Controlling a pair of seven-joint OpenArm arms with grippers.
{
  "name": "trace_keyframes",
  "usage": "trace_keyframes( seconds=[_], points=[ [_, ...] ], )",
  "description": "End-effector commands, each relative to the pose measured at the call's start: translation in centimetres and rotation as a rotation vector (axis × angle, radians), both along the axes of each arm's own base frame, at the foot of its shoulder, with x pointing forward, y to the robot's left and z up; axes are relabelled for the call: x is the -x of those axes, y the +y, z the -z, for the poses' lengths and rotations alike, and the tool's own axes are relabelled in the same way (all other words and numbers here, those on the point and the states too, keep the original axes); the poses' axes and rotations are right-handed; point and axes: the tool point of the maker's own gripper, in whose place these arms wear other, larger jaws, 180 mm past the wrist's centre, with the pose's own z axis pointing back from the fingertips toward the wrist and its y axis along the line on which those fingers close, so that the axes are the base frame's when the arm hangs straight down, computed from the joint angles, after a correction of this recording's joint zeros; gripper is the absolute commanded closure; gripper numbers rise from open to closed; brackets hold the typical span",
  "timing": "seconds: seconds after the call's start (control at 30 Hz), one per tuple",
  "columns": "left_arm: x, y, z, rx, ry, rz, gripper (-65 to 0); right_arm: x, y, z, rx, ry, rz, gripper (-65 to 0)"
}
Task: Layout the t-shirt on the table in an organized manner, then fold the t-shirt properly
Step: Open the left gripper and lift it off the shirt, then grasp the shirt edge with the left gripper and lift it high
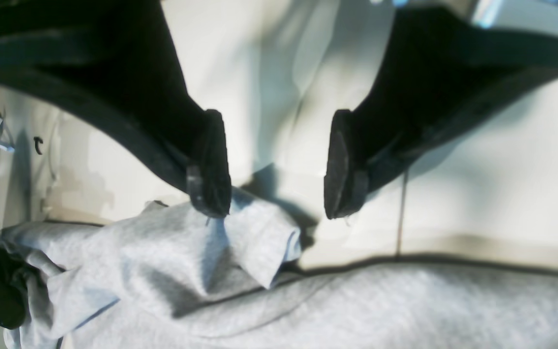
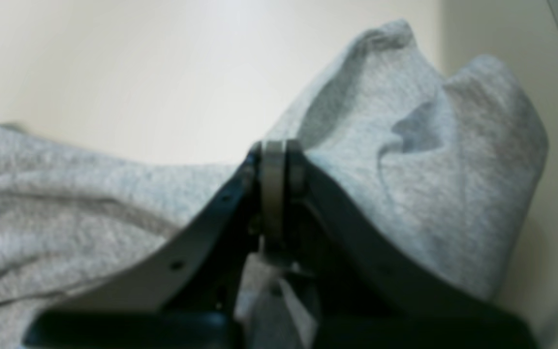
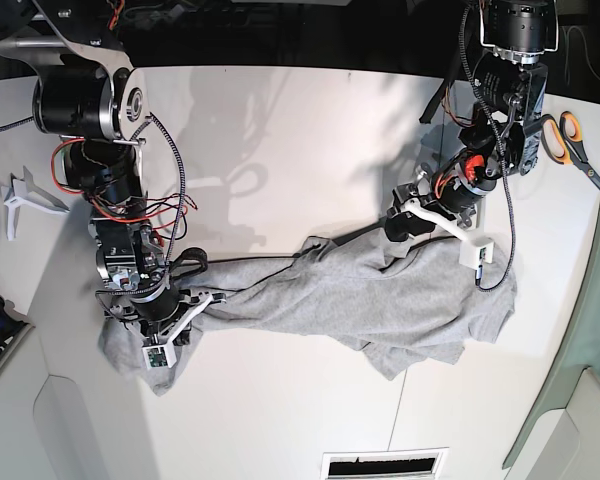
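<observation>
The light grey t-shirt (image 3: 330, 295) lies rumpled and stretched in a band across the white table (image 3: 280, 140). In the base view my right gripper (image 3: 180, 290) is at the shirt's left end. The right wrist view shows this gripper (image 2: 274, 160) shut on a pinch of the t-shirt (image 2: 429, 194), with cloth bunched on both sides. My left gripper (image 3: 405, 222) is at the shirt's upper right edge. It stands open in the left wrist view (image 1: 274, 206), one fingertip (image 1: 211, 194) touching a raised fold of the t-shirt (image 1: 211, 271), nothing between the pads. The lettering is hidden.
Orange-handled scissors (image 3: 565, 135) lie at the table's far right. A small white clip (image 3: 20, 195) sits at the left edge. A vent grille (image 3: 385, 465) is at the front edge, and a grey-green panel (image 3: 585, 370) borders the right side. A thin seam (image 1: 400, 213) crosses the tabletop.
</observation>
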Motion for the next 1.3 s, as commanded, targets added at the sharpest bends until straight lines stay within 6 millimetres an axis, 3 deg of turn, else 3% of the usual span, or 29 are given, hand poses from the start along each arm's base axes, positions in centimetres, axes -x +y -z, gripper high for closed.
trace_keyframes(
  seconds=[0.0,0.3,0.6,0.67,0.73,0.77,1.03,1.27],
  points=[
    [-0.8,0.1,-0.8,-0.007,-0.030,0.001,-35.0,-1.8,-0.2,-2.5,-0.004,-0.073,0.004,0.0],
    [-2.6,0.1,-2.1,-0.011,-0.070,0.001,-34.8,-1.8,-0.2,-2.5,-0.005,-0.073,0.004,0.0],
    [-2.6,0.1,-2.1,-0.017,-0.069,0.002,-33.3,-1.8,-0.2,-2.5,-0.005,-0.073,0.004,0.0],
    [-2.7,0.2,-2.1,-0.022,-0.072,0.002,-24.3,-1.8,-0.2,-2.5,-0.005,-0.073,0.004,0.0],
    [-2.8,0.4,-2.1,-0.055,-0.088,0.003,-5.0,-1.8,-0.2,-2.5,-0.005,-0.073,0.004,0.0],
    [-3.0,0.6,-2.2,-0.071,-0.100,0.000,0.0,-1.8,-0.2,-2.5,-0.005,-0.073,0.004,0.0],
    [-3.2,0.9,-2.4,-0.077,-0.117,-0.008,0.0,-1.8,-0.2,-2.5,-0.005,-0.073,0.004,0.0],
    [-3.2,-0.1,-3.5,-0.023,-0.169,0.056,0.0,-1.8,-0.2,-2.5,-0.005,-0.073,0.004,0.0]
  ],
)
